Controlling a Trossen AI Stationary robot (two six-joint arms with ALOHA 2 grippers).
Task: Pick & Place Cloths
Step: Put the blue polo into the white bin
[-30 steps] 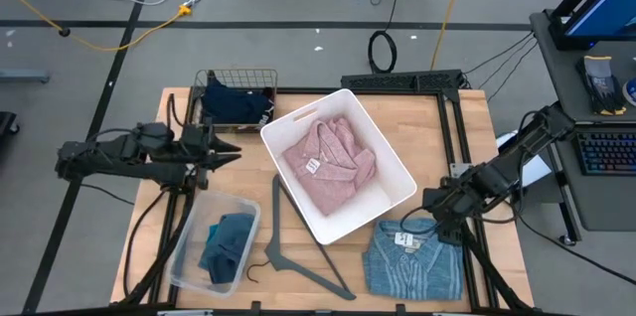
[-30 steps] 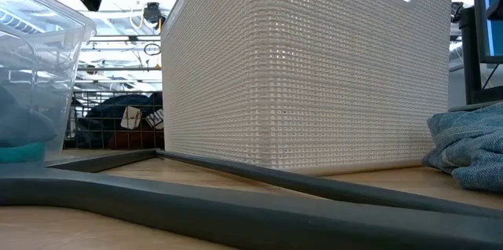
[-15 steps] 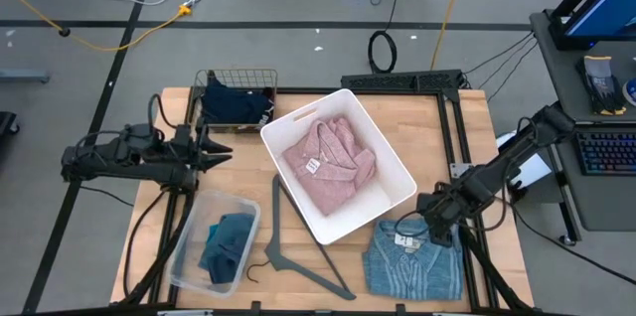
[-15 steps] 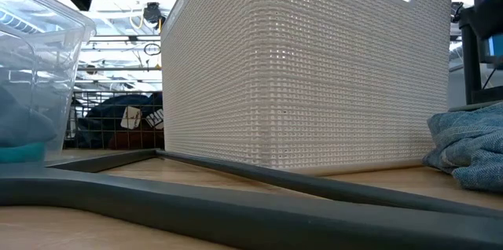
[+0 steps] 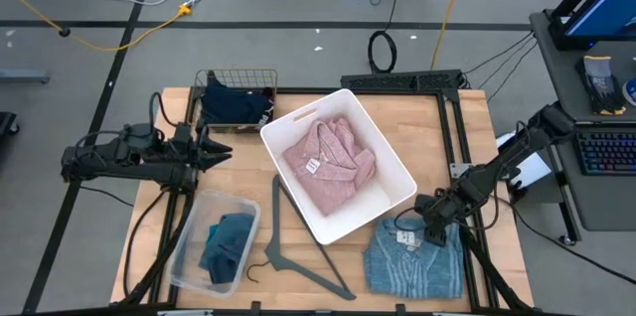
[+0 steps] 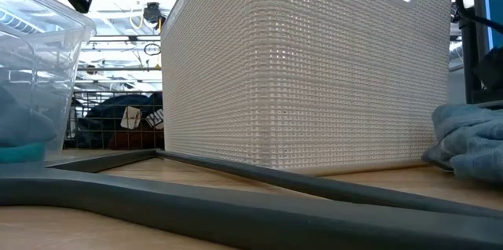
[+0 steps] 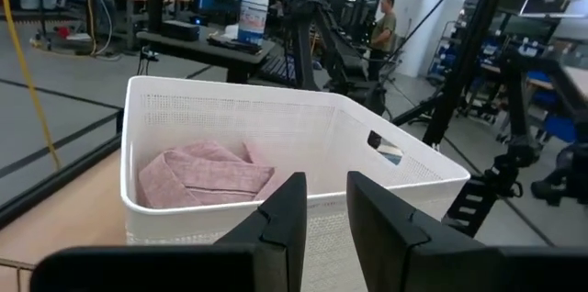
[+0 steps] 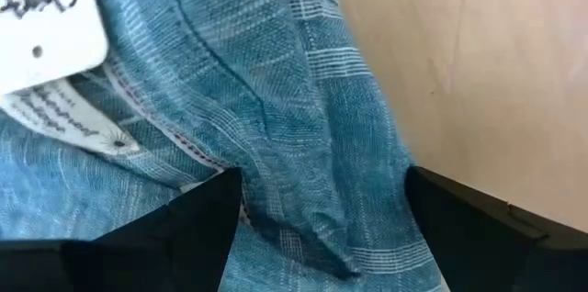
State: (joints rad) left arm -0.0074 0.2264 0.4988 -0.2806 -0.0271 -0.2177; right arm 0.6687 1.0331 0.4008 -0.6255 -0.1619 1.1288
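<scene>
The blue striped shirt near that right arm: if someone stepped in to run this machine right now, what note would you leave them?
Right gripper: open, fingers down on the blue striped shirt, straddling a fold by its collar, not yet closed.
Left gripper: nearly shut, holding nothing, hovering beside the white basket.
Placed: pink cloth in the white basket, teal cloth in the clear bin, navy cloth in the wire basket.
Left: grip the shirt, lift it, place it. Grey hanger lies on the table.
</scene>
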